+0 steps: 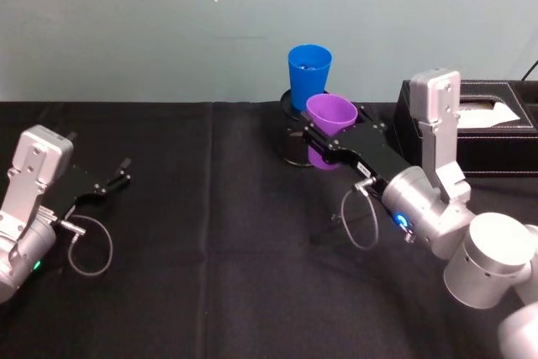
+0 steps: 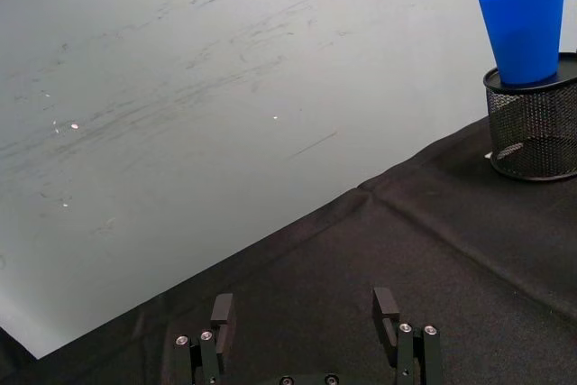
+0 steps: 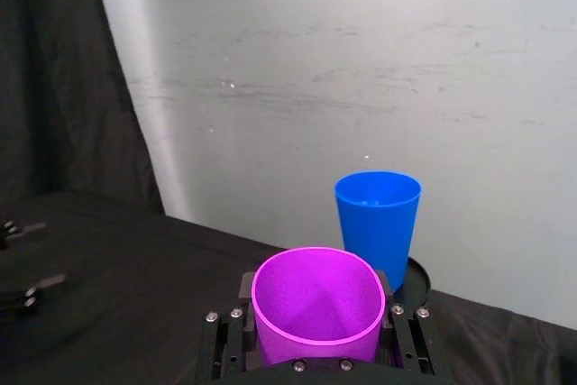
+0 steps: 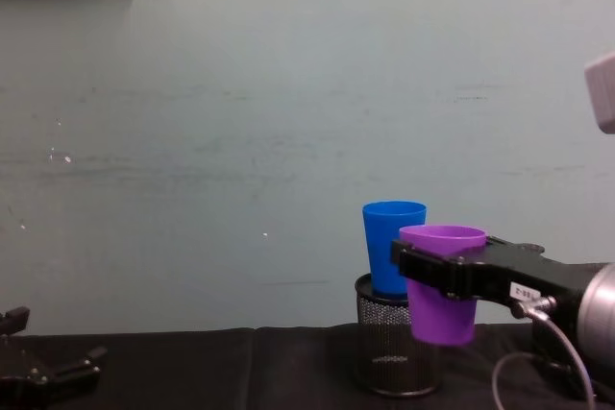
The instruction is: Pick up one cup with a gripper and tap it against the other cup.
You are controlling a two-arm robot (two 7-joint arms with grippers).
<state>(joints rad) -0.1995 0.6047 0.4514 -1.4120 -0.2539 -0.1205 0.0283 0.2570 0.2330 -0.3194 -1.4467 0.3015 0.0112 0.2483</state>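
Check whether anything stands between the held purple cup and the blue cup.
Nothing visible does. The right gripper holds the purple cup close in front of the blue cup, which stands on a mesh pen holder; whether they touch is unclear. The left gripper sits parked, open, at far left.

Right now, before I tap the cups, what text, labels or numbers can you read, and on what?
White label on the right gripper: dark characters, too small to read.
The purple cup in that gripper, blue cup, mesh holder, black box: no writing visible.
The left gripper, parked open at the left: no markings visible.
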